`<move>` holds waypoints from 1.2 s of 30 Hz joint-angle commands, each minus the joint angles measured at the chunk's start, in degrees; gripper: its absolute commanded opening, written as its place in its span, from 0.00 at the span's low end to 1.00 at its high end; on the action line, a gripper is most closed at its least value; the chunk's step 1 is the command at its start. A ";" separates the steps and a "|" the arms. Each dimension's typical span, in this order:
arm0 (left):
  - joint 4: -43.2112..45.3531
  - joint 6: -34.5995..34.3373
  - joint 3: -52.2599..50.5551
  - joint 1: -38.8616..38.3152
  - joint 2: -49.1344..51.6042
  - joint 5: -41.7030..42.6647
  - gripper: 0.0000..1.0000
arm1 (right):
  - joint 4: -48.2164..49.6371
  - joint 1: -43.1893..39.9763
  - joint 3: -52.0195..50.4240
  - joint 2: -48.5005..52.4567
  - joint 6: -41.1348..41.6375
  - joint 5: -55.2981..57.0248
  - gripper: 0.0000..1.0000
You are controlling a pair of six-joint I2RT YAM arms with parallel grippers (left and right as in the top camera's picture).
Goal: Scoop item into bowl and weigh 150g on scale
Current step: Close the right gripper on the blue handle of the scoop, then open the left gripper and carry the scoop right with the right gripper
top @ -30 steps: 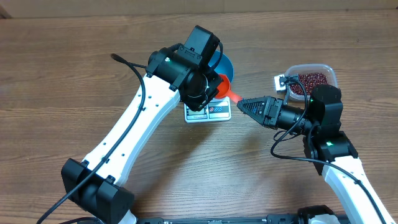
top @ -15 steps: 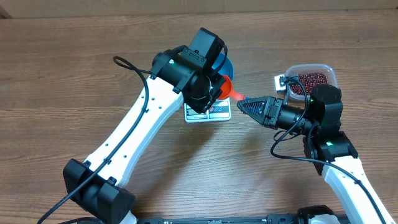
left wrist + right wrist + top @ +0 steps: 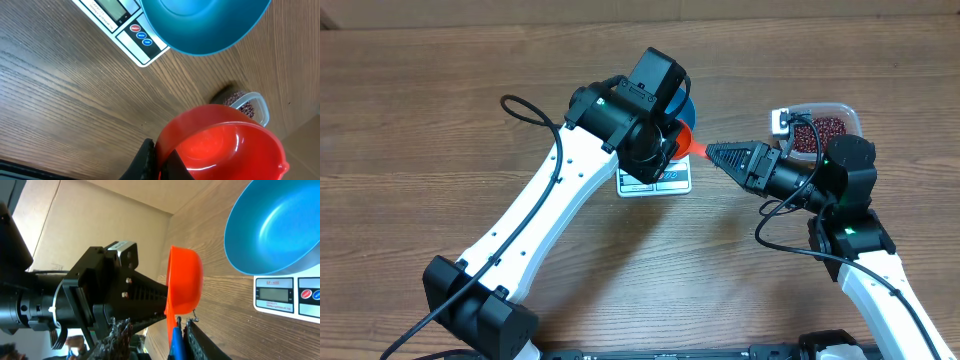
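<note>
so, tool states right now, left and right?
Left tool: shut on the orange scoop, gripping its rim.
Right tool: partly open, closing around the scoop handle.

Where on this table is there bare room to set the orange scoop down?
Bare wood runs along the far edge behind the blue bowl, across the whole left side beyond the left arm, and in front between the two arms. It is crowded around the scale, where both tools meet at the scoop, and by the clear tub of beans.
</note>
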 commanded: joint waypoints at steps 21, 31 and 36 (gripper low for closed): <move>-0.07 -1.49 0.90 -0.26 -1.05 -1.66 0.34 | -1.29 0.20 1.14 0.00 0.81 1.73 0.04; -0.20 7.17 0.92 0.81 -1.07 -0.96 1.00 | -1.31 0.17 1.14 0.00 -0.55 2.34 0.04; -0.24 19.17 2.08 6.54 -1.22 8.11 1.00 | -3.41 0.17 1.16 -0.02 -2.89 4.63 0.04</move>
